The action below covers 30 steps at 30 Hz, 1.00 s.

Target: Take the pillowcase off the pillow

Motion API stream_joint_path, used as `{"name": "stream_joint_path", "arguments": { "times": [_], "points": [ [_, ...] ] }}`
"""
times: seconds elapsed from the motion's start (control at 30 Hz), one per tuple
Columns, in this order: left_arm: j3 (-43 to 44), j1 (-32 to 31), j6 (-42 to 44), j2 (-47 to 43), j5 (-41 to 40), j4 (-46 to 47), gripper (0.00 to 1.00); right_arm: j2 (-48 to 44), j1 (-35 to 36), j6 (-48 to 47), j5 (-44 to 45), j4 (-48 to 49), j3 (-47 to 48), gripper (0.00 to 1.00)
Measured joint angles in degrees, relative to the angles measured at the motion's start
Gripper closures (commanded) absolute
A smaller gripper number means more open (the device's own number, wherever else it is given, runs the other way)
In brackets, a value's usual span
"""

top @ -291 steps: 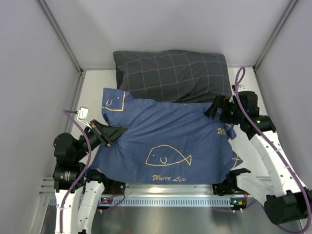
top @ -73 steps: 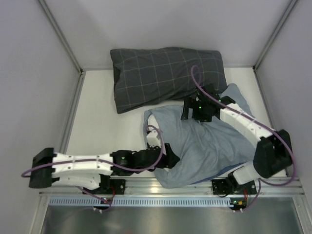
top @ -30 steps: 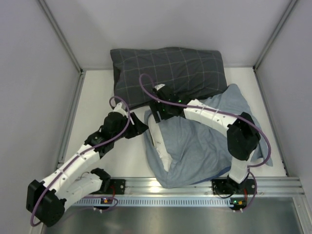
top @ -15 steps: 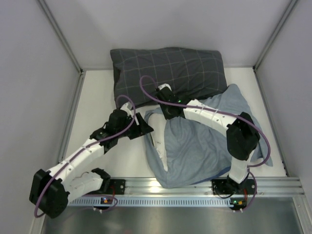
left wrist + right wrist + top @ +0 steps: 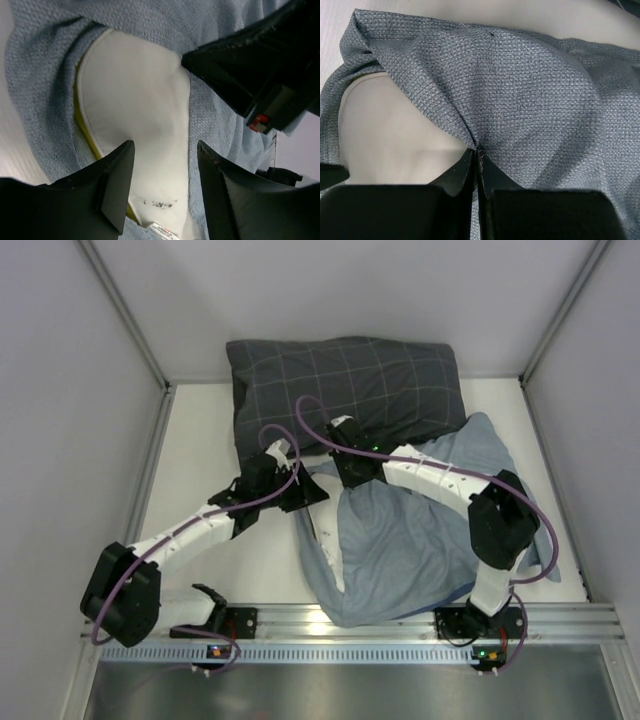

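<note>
We look down on a table (image 5: 200, 450) where our two arms meet at the far left corner of a rumpled pillowcase (image 5: 420, 540). It lies pale blue-grey side out, right of centre, and reaches the table's near edge. The pillow (image 5: 325, 535) is mostly inside it. Only a white strip with yellow piping shows along the case's open left side, running from far to near. A dark grey checked pillow (image 5: 345, 385) sits behind, by the back wall. Our right gripper (image 5: 477, 156) is pressed together, pinching a fold of the pillowcase at the far end of that opening. Our left gripper (image 5: 162, 185) is spread, its fingers (image 5: 116, 190) either side of the bare white corner, holding nothing. That corner lies straight ahead of the left gripper, so we judge the left arm the nearer one to clamp the pillow while the right draws the case off rightward
</note>
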Motion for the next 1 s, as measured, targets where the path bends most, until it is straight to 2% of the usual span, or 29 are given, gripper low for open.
{"name": "stream_joint_path", "arguments": {
  "times": [0.17, 0.43, 0.57, 0.8, 1.0],
  "points": [
    [3.26, 0.00, 1.64, 3.93, -3.26, -0.50, 0.50, -1.92, -0.83, 0.17, -1.42, 0.33, -1.77, 1.00],
    [3.87, 0.00, 4.07, -0.20, -7.48, -5.51, 0.53, -3.43, -1.51, 0.17, -2.56, 0.70, -2.93, 1.00],
    [3.43, 0.00, 4.39, -2.80, -7.41, -6.10, 0.46, -3.50, -1.55, 0.22, -2.99, 0.70, -2.93, 1.00],
    [0.87, 0.00, 4.28, 0.15, -6.14, -5.92, 0.44, -3.69, -1.60, 0.61, -3.17, 0.76, -3.04, 1.00],
    [-0.26, 0.00, 4.13, 0.57, -6.36, -5.88, 0.35, -4.42, -1.60, 0.61, -3.39, 1.03, -3.69, 1.00]
  ]
}}
